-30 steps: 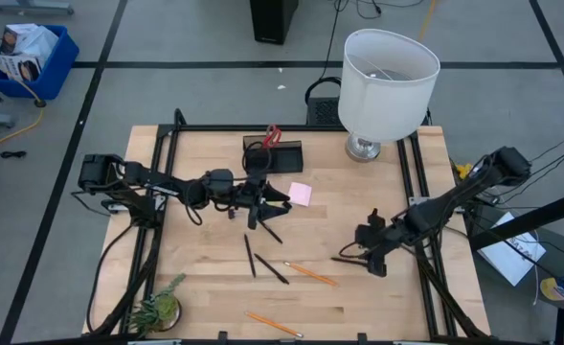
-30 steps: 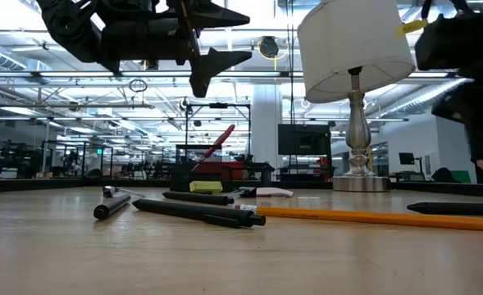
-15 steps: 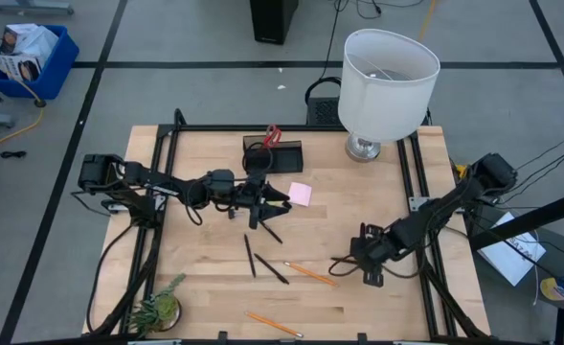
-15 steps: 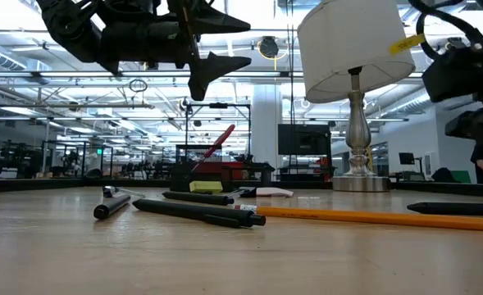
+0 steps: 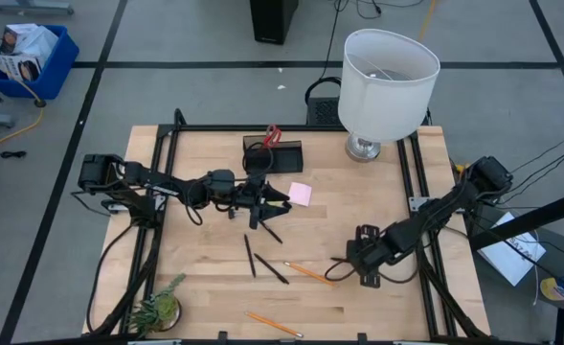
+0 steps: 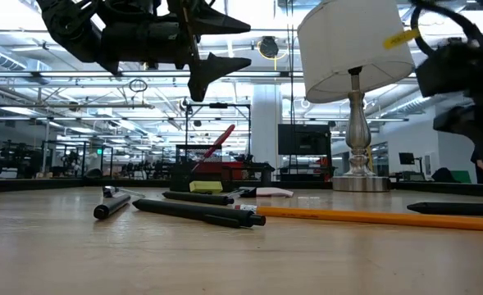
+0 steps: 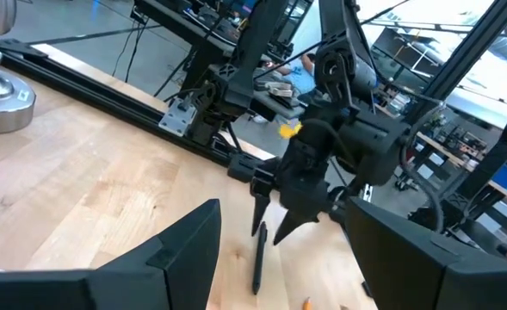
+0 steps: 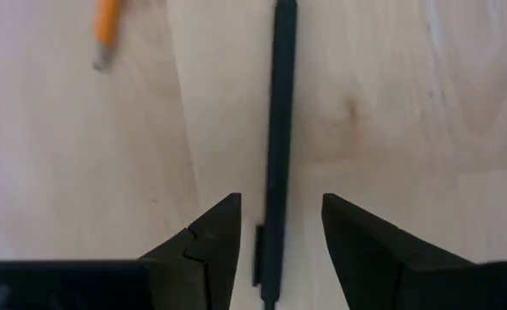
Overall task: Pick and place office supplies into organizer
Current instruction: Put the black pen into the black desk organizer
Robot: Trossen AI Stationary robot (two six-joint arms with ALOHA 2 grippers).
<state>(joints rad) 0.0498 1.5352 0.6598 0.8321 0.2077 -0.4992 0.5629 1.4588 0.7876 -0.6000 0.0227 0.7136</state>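
My right gripper (image 5: 355, 264) is open and low over a black pen (image 5: 340, 259) lying on the table's right half. In the right wrist view its fingers (image 8: 227, 226) stand on either side of that pen (image 8: 276, 129) without touching it. My left gripper (image 5: 276, 199) hovers open, high above the table beside the pink sticky-note pad (image 5: 301, 194). The black organizer (image 5: 272, 153) stands near the far edge with the red-handled scissors (image 5: 272, 134) sticking up out of it. More black pens (image 5: 271, 268) and orange pencils (image 5: 310, 274) lie flat on the wood.
A white-shaded lamp (image 5: 387, 81) stands at the far right corner. A small green plant (image 5: 159, 307) sits at the near left corner. Another pencil (image 5: 272, 324) lies by the near edge. A yellow-green eraser (image 6: 206, 187) lies in front of the organizer.
My right gripper has moved toward the table's left and near edges and come down over the black pen. The pens, pencils and pad have stayed where they were.
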